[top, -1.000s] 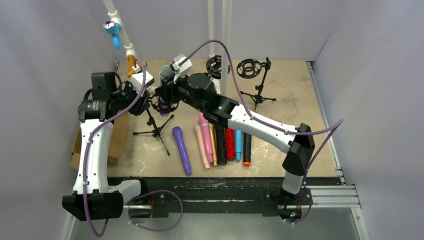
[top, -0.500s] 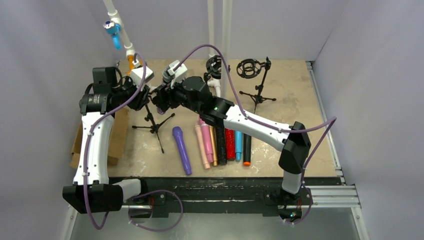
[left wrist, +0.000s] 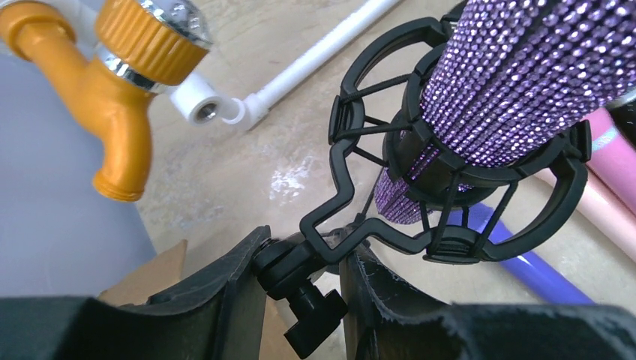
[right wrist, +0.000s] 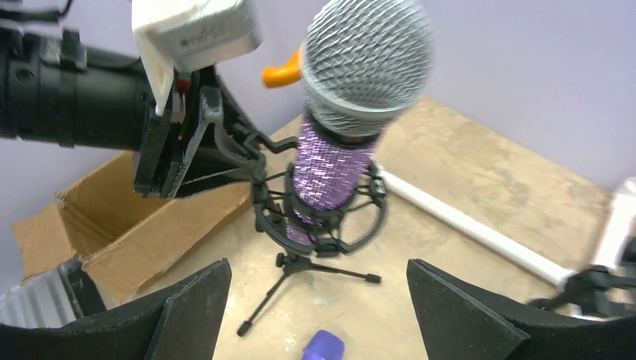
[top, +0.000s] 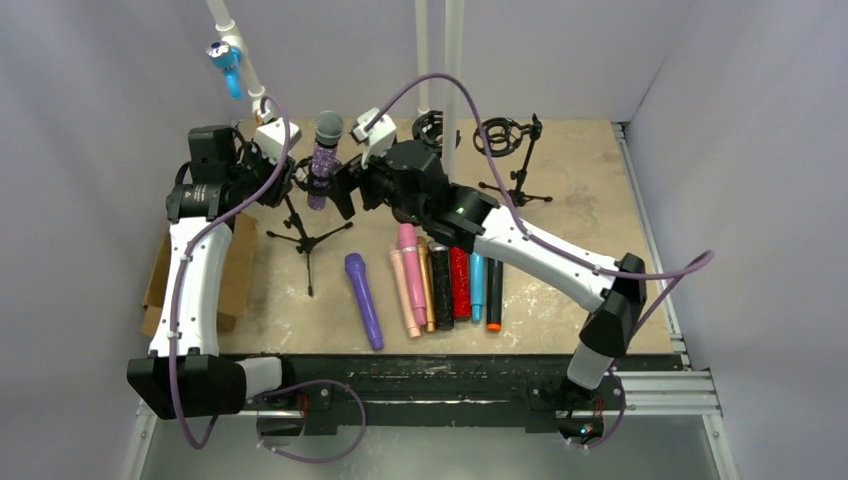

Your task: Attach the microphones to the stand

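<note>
A purple glitter microphone (top: 322, 165) with a grey mesh head (right wrist: 365, 64) stands upright in the black ring mount (left wrist: 457, 202) of a small tripod stand (top: 305, 240) at the back left. My left gripper (left wrist: 304, 262) is shut on the stand's swivel joint just under the mount. My right gripper (right wrist: 319, 289) is open and empty, a little to the right of the microphone and apart from it. Several more microphones lie in a row mid-table: purple (top: 363, 300), peach (top: 404, 290), pink (top: 411, 258), gold (top: 427, 295), black (top: 441, 288), red glitter (top: 460, 285), blue (top: 477, 285).
Two other tripod stands with bare ring mounts, one (top: 432, 130) and another (top: 507, 145), stand at the back. A cardboard box (top: 236, 280) sits at the left edge. White pipes carry a gold tap (left wrist: 112, 90) and a blue fitting (top: 229, 62) at the back left.
My right gripper opened, let go of the glitter microphone and drew back to the right. The microphone now stands free in the mount. The left gripper kept its hold on the stand.
</note>
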`<move>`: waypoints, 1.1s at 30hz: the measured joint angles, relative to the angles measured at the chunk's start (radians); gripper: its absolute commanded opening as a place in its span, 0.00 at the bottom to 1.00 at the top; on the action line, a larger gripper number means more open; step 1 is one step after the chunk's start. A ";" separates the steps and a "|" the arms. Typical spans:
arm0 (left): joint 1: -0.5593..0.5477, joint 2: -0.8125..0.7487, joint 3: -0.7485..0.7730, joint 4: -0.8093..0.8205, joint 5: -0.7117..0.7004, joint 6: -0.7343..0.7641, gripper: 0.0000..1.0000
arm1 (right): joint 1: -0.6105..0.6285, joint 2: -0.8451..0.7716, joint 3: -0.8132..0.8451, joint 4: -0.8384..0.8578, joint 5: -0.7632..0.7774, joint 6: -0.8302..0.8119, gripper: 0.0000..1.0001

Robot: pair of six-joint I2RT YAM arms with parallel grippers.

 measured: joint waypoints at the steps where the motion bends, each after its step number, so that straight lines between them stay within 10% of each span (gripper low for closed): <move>1: 0.000 0.002 -0.004 0.015 -0.017 -0.010 0.09 | -0.007 -0.023 -0.002 -0.009 0.013 -0.002 0.89; 12: 0.013 0.018 -0.036 0.128 -0.068 -0.089 0.14 | -0.198 -0.207 -0.174 -0.023 0.136 0.014 0.80; 33: 0.014 0.098 -0.058 0.356 0.156 -0.243 0.06 | -0.138 -0.207 -0.391 0.038 0.270 0.070 0.75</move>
